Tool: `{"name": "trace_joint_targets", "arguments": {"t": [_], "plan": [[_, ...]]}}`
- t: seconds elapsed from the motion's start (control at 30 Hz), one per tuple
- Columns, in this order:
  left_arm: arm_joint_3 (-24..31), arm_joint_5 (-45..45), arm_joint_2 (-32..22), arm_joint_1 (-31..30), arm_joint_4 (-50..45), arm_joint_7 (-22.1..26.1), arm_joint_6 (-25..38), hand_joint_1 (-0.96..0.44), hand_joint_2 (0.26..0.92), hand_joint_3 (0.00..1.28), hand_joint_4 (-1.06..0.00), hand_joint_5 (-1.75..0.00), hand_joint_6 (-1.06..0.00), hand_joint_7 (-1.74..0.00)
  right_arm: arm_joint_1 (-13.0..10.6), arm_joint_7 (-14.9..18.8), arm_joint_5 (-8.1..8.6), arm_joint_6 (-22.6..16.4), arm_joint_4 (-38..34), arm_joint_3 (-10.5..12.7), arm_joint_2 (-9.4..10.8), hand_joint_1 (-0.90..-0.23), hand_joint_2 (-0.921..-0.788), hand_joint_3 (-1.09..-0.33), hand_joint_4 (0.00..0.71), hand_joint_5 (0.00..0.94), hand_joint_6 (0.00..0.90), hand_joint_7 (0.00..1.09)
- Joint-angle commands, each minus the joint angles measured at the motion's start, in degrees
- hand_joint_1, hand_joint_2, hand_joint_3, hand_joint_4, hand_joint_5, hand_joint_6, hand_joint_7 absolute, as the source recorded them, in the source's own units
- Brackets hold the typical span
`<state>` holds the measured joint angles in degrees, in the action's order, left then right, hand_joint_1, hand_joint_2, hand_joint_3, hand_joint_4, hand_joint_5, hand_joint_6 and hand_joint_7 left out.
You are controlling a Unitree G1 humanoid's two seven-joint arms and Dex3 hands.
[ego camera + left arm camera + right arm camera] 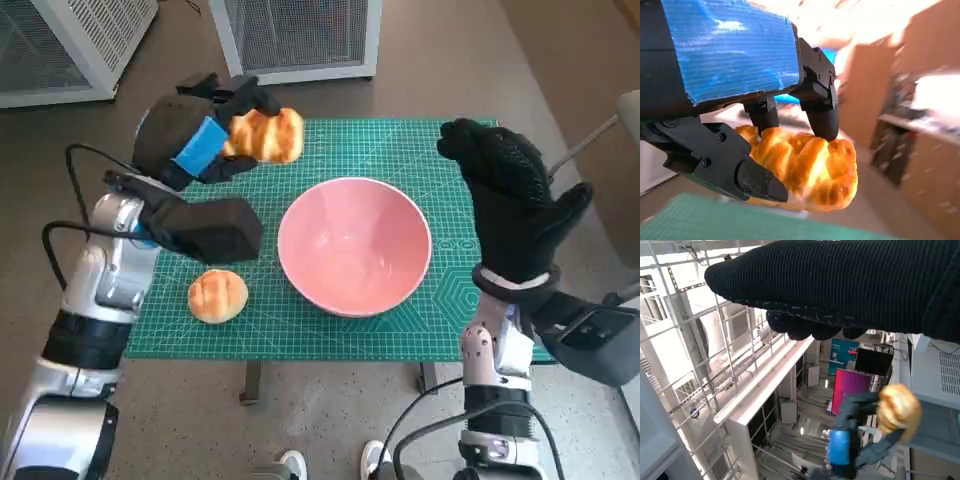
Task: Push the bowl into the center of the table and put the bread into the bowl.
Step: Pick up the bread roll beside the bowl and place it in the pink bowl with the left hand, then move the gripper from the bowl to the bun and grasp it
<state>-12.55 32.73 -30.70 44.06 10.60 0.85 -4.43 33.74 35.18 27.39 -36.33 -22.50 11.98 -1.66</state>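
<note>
The head view is evenly and fairly brightly lit from above, colours clean and detail sharp at the middle; the pink bowl [354,245] carries a soft sheen inside and throws only a faint shadow on the green mat [330,330]. Straight lines bow slightly toward the edges, as a wide lens gives. The left wrist view is harsher: the background burns out to white and orange and is badly blurred, while the blue tape on the left hand [730,90] shows a pale glare and the bread [810,172] glows, sharp. In the right wrist view the right hand [840,285] is a dark, underexposed band against bright, washed-out surroundings.
</note>
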Motion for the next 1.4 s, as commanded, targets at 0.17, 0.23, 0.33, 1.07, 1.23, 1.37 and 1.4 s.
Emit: {"name": "trace_joint_targets", "arguments": {"t": [0.17, 0.23, 0.33, 1.07, 1.23, 1.37, 1.4], "plan": [[-1.2, -0.4, 2.9, -3.7, -11.0, 4.0, -1.9, 0.0, 0.921, 0.1, -0.61, -1.23, -0.62, -1.19, -1.8, 0.9, 0.65, 2.2, 0.6, -0.3, -0.6, -0.409, -0.921, -0.475, 0.352, 0.001, 0.178, 0.53], [-1.8, -0.7, 3.6, -4.0, -10.6, 4.5, -3.3, 0.0, 0.921, 0.11, -0.6, -1.23, -0.61, -1.21, -2.0, 1.0, 0.66, 2.3, 0.8, -0.2, -0.7, -0.409, -0.921, -0.475, 0.352, 0.001, 0.177, 0.53], [-2.5, -0.8, 4.5, -4.4, -9.7, 4.8, -5.4, 0.0, 0.921, 0.13, -0.59, -1.26, -0.59, -1.21, -2.2, 1.0, 0.68, 2.4, 1.0, -0.1, -0.8, -0.41, -0.921, -0.474, 0.353, 0.001, 0.176, 0.53], [-5.1, -7.9, 6.5, -5.9, -7.9, 26.3, 0.8, -0.38, 0.838, 0.0, -0.02, -0.01, -0.09, -0.2, -3.5, 0.1, 0.18, 2.9, 2.4, 0.1, -1.4, -0.411, -0.921, -0.469, 0.357, 0.002, 0.173, 0.54], [-4.8, -7.3, 6.2, -6.3, -8.8, 27.3, 1.9, -0.42, 0.833, 0.0, 0.0, 0.0, -0.07, -0.19, -3.5, -0.4, -0.14, 2.8, 2.5, 0.1, -1.4, -0.408, -0.921, -0.471, 0.356, 0.002, 0.172, 0.54], [-4.2, -8.2, 6.2, -6.7, -9.2, 28.0, 2.3, -0.43, 0.831, 0.0, 0.0, 0.0, -0.06, -0.18, -3.6, -0.8, -0.38, 2.8, 2.6, -0.1, -1.2, -0.406, -0.921, -0.472, 0.356, 0.002, 0.171, 0.54], [-4.0, -8.4, 6.2, -6.8, -9.3, 28.1, 2.4, -0.43, 0.83, 0.0, 0.0, 0.0, -0.05, -0.18, -3.7, -0.9, -0.42, 2.8, 2.7, -0.2, -1.2, -0.405, -0.921, -0.473, 0.356, 0.001, 0.171, 0.54]]}}
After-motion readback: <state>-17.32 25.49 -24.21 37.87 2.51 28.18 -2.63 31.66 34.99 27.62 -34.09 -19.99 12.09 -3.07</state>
